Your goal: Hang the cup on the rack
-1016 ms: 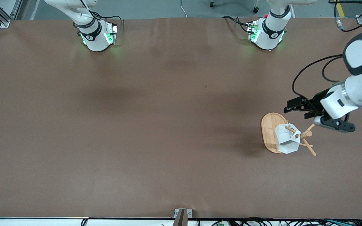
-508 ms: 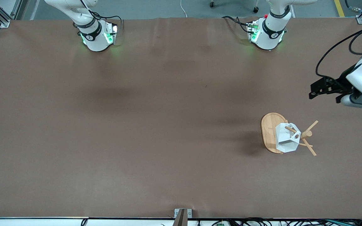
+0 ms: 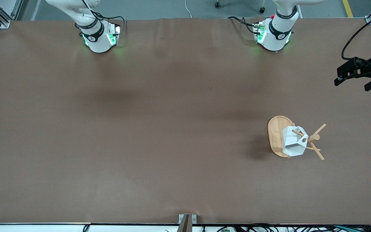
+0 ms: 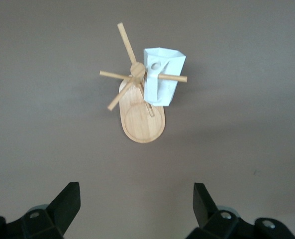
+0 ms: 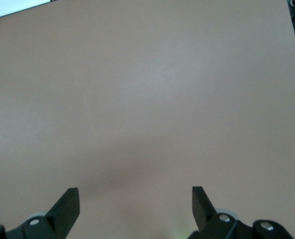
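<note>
Toward the left arm's end of the brown table (image 3: pixel 159 129) we see the light bamboo mug tree with an oval flat base, a central post and thin angled pegs (image 3: pixel 277 137), standing upright. On one of its pegs hangs the small white faceted cup with a hexagonal rim and a flat pierced tab handle (image 3: pixel 293 143); in the left wrist view the peg passes behind the flat strip of the handle, and the cup (image 4: pixel 163 74) hangs over the oval base of the rack (image 4: pixel 142 122). We think the cup clears the base, though the front view does not let us be sure. We find the left gripper (image 3: pixel 354 79) up in the air over the table's edge at the left arm's end, well apart from the rack, its black fingers (image 4: pixel 67 201) spread wide with nothing between them. Our right gripper (image 5: pixel 136 206) waits over bare brown tabletop, its fingers likewise spread and empty; the front view shows only that arm's base end and a black bit of its gripper.
</note>
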